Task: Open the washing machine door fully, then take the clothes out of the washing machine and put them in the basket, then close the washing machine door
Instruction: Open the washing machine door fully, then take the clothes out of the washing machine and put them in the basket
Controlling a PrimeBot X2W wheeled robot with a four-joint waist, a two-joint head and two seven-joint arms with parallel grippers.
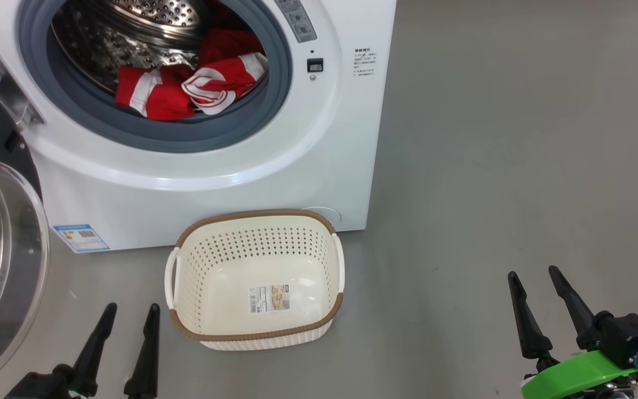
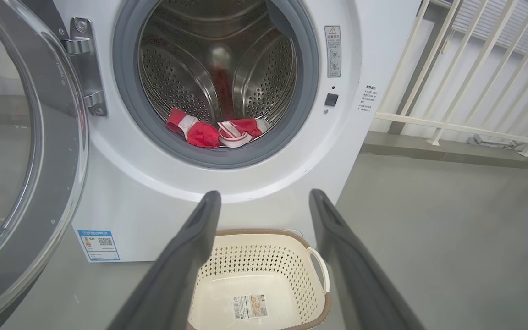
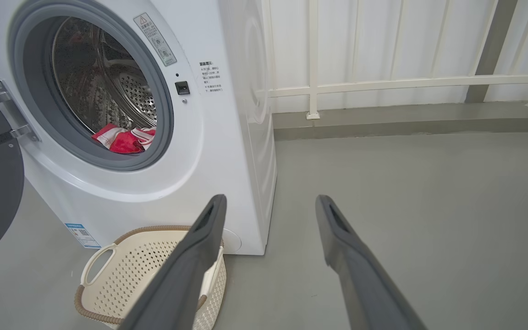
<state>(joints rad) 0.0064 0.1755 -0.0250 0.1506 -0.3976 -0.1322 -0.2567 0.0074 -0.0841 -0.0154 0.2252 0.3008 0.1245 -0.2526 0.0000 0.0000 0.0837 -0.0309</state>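
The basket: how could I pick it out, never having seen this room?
Find the big white washing machine with its round opening. On the grey floor right in front of it sits the basket. It is cream, full of small holes, with a brown woven-look rim, white side handles and a sticker inside.

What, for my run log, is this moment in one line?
door: open | clothes: in drum | basket: empty, before washer | left gripper: open, empty | right gripper: open, empty

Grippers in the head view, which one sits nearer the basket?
The left gripper, close beside the basket; the right gripper stands well off to the right.
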